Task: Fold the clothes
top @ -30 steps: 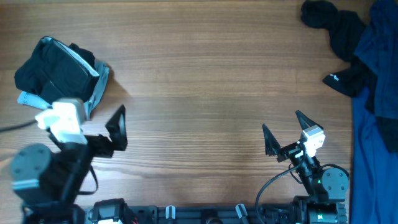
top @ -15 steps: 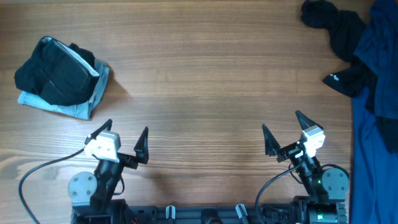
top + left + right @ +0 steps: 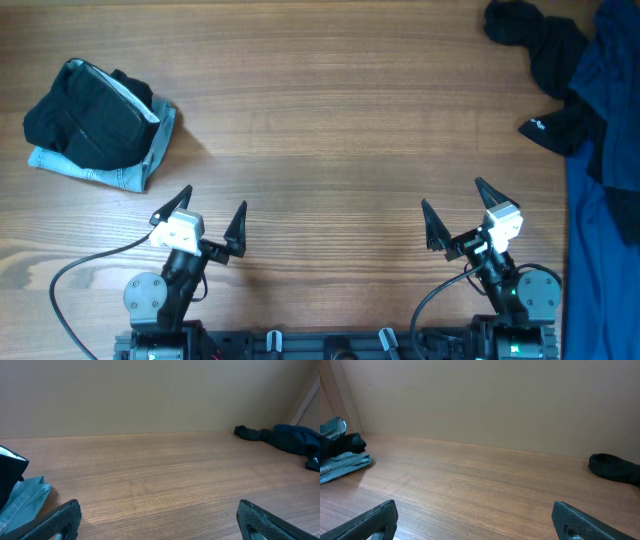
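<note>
Shorts (image 3: pixel 85 125) bundled by left table (image 3: pixel 320 120) edge, dark heap (image 3: pixel 550 50) far right

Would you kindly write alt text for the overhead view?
Black fabric shorts lie bundled on a light-blue denim garment, left on the wooden table; a heap of black and deep-blue garments fills the top right. The left gripper and right gripper sit open at the bottom.

Black shorts (image 3: pixel 85 125) sit bundled on the denim garment (image 3: pixel 122 178) (upper left).
</note>
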